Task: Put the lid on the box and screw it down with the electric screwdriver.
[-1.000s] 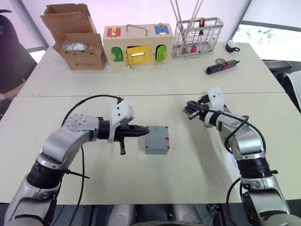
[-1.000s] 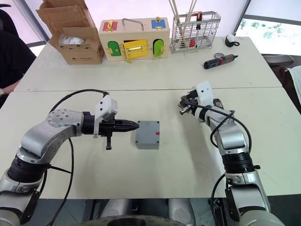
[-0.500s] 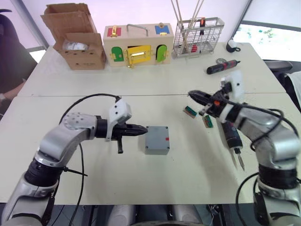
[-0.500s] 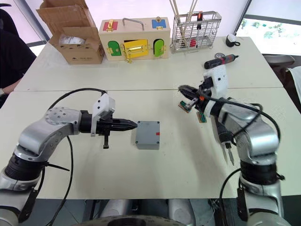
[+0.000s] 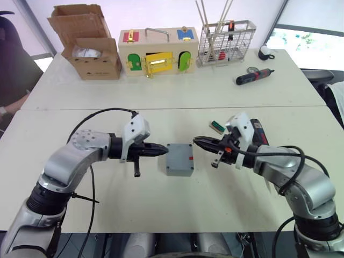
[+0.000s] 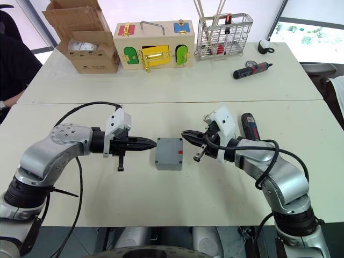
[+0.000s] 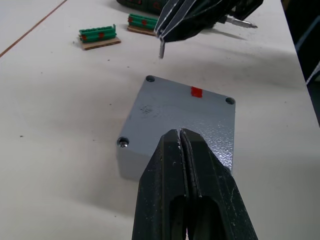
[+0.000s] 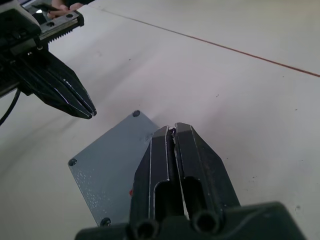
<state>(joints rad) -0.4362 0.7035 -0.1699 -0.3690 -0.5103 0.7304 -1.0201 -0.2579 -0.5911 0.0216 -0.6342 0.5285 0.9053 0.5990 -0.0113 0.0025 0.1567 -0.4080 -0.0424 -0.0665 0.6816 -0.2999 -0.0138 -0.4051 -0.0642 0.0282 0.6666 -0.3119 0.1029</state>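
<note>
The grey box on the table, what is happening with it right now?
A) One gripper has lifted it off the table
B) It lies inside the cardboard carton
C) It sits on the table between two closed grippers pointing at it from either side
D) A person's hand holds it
C: the grey box rests on the table between the shut left gripper and the shut right gripper.

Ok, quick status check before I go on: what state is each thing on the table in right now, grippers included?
box: on the table between the grippers, lid on
lid: seated on the box, corner screws not all in
left gripper: shut, empty, at the box's left side
right gripper: shut on a screw, at the box's right side
electric screwdriver: lying on the table, unheld
cardboard carton: flaps open
</note>
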